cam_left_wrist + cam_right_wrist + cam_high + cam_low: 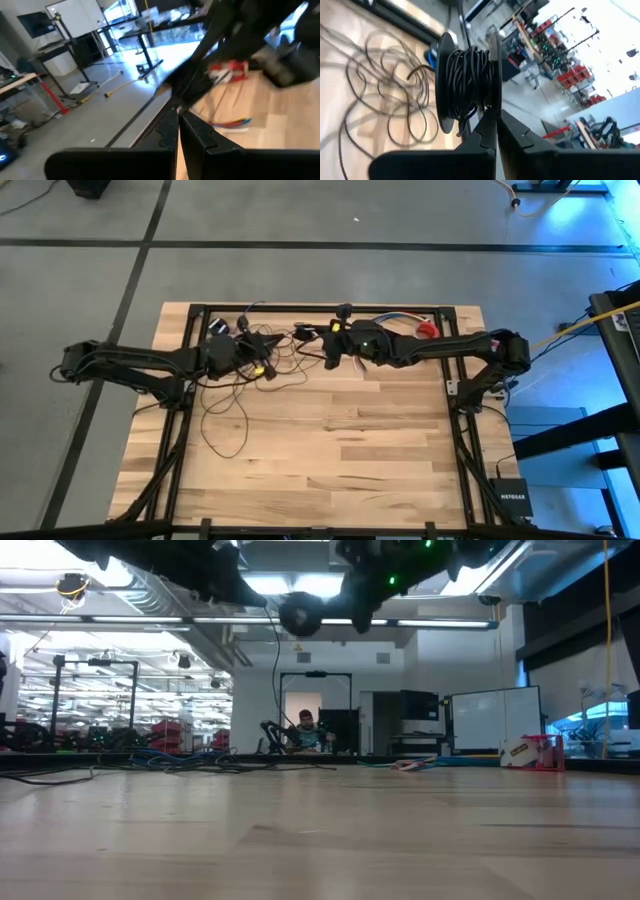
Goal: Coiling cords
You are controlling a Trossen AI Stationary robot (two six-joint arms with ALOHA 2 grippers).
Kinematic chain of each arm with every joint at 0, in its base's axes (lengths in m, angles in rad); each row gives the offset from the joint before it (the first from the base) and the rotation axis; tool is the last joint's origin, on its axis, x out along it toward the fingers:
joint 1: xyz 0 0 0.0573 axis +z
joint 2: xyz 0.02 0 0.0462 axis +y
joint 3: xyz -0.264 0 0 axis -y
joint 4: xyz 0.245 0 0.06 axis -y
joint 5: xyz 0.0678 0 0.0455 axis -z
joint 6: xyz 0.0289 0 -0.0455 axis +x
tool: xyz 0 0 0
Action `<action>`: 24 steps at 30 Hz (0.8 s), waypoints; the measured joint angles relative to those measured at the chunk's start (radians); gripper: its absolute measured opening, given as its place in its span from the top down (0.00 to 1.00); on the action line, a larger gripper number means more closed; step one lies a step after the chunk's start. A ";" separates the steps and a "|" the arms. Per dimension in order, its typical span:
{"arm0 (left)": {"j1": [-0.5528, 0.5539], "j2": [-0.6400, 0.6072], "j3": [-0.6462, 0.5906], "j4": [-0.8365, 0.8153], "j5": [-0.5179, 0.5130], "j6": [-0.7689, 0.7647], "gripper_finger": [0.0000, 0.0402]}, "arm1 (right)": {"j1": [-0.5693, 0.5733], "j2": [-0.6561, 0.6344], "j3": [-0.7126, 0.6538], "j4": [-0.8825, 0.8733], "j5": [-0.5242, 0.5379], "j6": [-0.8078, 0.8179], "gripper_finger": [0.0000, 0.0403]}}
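While the cords sprawl in loose loops near the worktop's far-left corner, part of them sits wound on a black spool — gripped by the right gripper's closed fingers near the far edge's middle. The left gripper hangs over the tangle, fingers pressed together. Off the near-right corner, a black box reads "NETGEAR".

both arms reach in from the sides toward the far middle of the table, raised above it. the left gripper has its fingers pressed together. the right gripper faces it from close by, its fingers also pressed together. the two grippers are near each other but apart.
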 joint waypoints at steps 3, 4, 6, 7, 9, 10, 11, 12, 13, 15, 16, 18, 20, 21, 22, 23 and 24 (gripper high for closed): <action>-0.025 0.000 0.000 0.035 0.015 -0.021 0.99 | -0.026 0.026 0.000 0.026 -0.002 0.001 0.99; -0.030 0.000 0.000 0.042 0.032 -0.029 0.99 | -0.032 0.031 0.000 0.038 -0.004 0.003 0.99; -0.036 0.002 0.000 0.063 0.060 -0.059 0.99 | -0.039 0.041 0.000 0.067 -0.005 0.004 0.99; -0.036 0.008 0.000 0.084 0.072 -0.079 0.99 | -0.040 0.048 0.000 0.077 -0.004 0.004 0.99; -0.036 0.024 0.000 0.104 0.081 -0.101 0.98 | -0.039 0.057 0.000 0.101 -0.010 0.005 0.99; -0.037 0.039 0.000 0.128 0.083 -0.107 0.97 | -0.039 0.057 0.000 0.103 -0.018 0.007 0.99; -0.037 0.054 0.000 0.153 0.088 -0.112 0.97 | -0.039 0.057 0.000 0.110 -0.033 0.010 0.99; -0.037 0.074 0.000 0.181 0.096 -0.115 0.97 | -0.040 0.057 0.000 0.116 -0.046 0.020 0.99; -0.037 0.096 0.000 0.220 0.113 -0.116 0.97 | -0.040 0.056 0.000 0.121 -0.054 0.035 0.99; -0.037 0.145 0.000 0.307 0.159 -0.116 0.97 | -0.039 0.056 0.000 0.128 -0.055 0.059 0.99; -0.037 0.172 0.000 0.349 0.170 -0.115 0.97 | -0.039 0.056 0.000 0.131 -0.055 0.061 0.99; -0.037 0.224 0.000 0.432 0.175 -0.110 0.97 | -0.039 0.056 0.000 0.134 -0.056 0.061 0.99; -0.031 0.270 0.000 0.514 0.175 -0.092 0.97 | -0.039 0.056 0.000 0.133 -0.072 0.065 0.99; -0.027 0.292 0.001 0.546 0.176 -0.078 0.97 | -0.039 0.056 0.000 0.133 -0.082 0.068 0.99; -0.023 0.315 0.003 0.574 0.177 -0.073 0.97 | -0.039 0.056 0.000 0.133 -0.089 0.076 0.99; -0.019 0.336 0.009 0.592 0.177 -0.066 0.97 | -0.039 0.056 0.000 0.135 -0.093 0.083 0.99; -0.015 0.354 0.017 0.598 0.177 -0.056 0.97 | -0.039 0.056 0.000 0.138 -0.096 0.087 0.99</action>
